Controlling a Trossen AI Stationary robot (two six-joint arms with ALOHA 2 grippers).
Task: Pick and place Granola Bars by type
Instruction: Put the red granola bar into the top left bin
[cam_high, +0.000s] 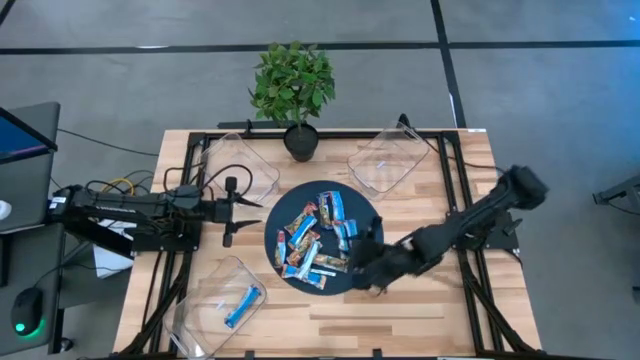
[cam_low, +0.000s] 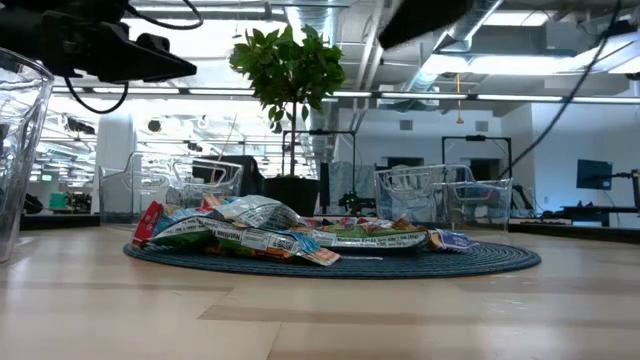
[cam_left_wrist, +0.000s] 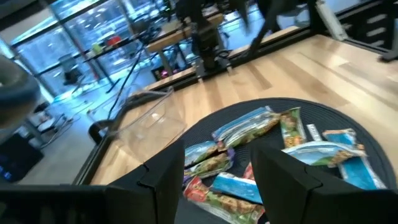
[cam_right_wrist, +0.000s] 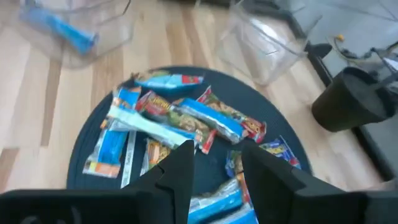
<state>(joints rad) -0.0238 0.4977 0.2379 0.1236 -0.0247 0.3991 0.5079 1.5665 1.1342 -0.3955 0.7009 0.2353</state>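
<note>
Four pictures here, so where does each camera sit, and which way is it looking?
High view: above the table, straight down on the round dark mat piled with granola bars; both arms show.
Low view: at tabletop height, level across the bars toward the potted plant and room.
Left wrist view: on the left arm, past its open fingers.
Right wrist view: on the right arm, over its fingers, above the mat.
All four share the mat and bars.

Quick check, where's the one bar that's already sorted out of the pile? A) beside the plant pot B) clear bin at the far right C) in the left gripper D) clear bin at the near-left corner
D: a single blue granola bar lies inside the clear bin at the table's near-left corner in the high view; the rest sit piled on the dark round mat.
</note>
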